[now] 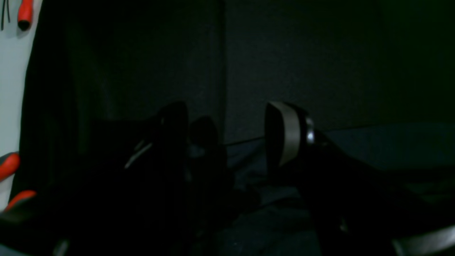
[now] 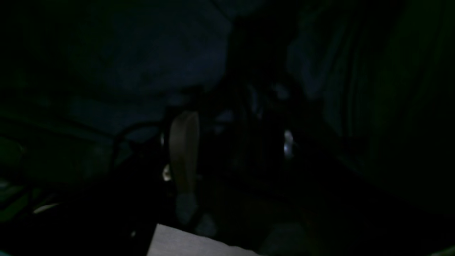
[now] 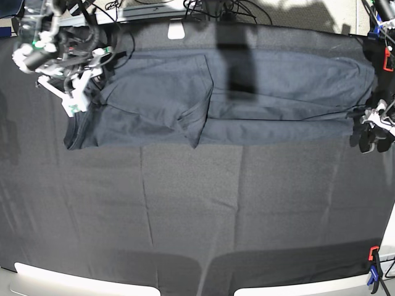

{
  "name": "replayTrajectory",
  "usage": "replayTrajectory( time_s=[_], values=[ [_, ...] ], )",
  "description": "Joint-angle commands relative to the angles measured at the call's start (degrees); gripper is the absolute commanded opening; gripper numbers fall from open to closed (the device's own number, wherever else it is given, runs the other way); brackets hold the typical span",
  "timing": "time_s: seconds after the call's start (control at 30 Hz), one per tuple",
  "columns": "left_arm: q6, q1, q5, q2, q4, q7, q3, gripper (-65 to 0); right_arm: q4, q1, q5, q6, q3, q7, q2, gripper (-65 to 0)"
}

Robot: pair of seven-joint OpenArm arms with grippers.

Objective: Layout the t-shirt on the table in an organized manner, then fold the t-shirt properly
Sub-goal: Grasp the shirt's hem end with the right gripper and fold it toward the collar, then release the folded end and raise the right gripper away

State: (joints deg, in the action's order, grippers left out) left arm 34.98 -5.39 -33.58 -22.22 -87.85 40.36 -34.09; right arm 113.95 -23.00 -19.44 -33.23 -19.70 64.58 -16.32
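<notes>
The left arm's fingers (image 1: 227, 142) stand parted and released: in the left wrist view a pale grey pad (image 1: 288, 133) sits on one side of a clear gap and a dark finger on the other, with bluish cloth lying low between and beneath them, though whether they touch it cannot be told in the dim light. In the base view these fingers (image 3: 372, 137) hang at the t-shirt's (image 3: 247, 98) right end, close to the worktop's (image 3: 197, 209) edge. The right arm's fingers (image 2: 227, 142) are likewise spread apart, one tan pad (image 2: 184, 151) showing left of a dark gap; that view is too dark to tell what lies under them. From the base view the right fingers (image 3: 74, 98) hover over the t-shirt's left end, near a sleeve, and contact cannot be judged. The t-shirt lies stretched sideways across the far part of the worktop as a long flat band, its left portion folded over with a diagonal crease near the middle. The worktop is covered in matte black cloth, with a red clamp (image 3: 373, 253) and a blue clamp (image 3: 372, 279) at its near right corner and another red clamp (image 3: 387, 58) at the far right. No containers are in sight.
</notes>
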Motion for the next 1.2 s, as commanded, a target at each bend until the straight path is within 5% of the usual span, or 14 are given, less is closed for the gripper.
replayTrajectory(
  time_s=[0.0, 0.13, 0.4, 0.83, 1.17],
  values=[
    [0.22, 0.48, -0.92, -1.16, -1.05, -1.57, -0.33, -33.0, 0.79, 0.13, -0.74, -1.05, -0.17, -0.7, -0.68, -36.8],
    [0.22, 0.48, -0.92, -1.16, -1.05, -1.33, -0.33, -33.0, 1.05, 0.13, -1.05, -0.94, -0.22, -3.61, -0.68, -36.8],
    [0.22, 0.48, -0.94, -1.14, -1.05, -1.36, -0.33, -33.0, 4.22, 0.63, -16.52, -0.81, 1.05, -8.61, -0.55, -36.8],
    [0.22, 0.46, -0.92, -1.16, -1.05, -1.29, -0.33, -33.0, -0.2, 11.74, 4.74, 0.07, 18.23, -8.48, 9.53, -36.8],
    [0.22, 0.46, -0.94, -1.16, -1.05, -1.31, -0.33, -33.0, -6.56, 16.65, 5.99, 0.9, 26.4, -9.25, 14.38, -36.8]
  ],
)
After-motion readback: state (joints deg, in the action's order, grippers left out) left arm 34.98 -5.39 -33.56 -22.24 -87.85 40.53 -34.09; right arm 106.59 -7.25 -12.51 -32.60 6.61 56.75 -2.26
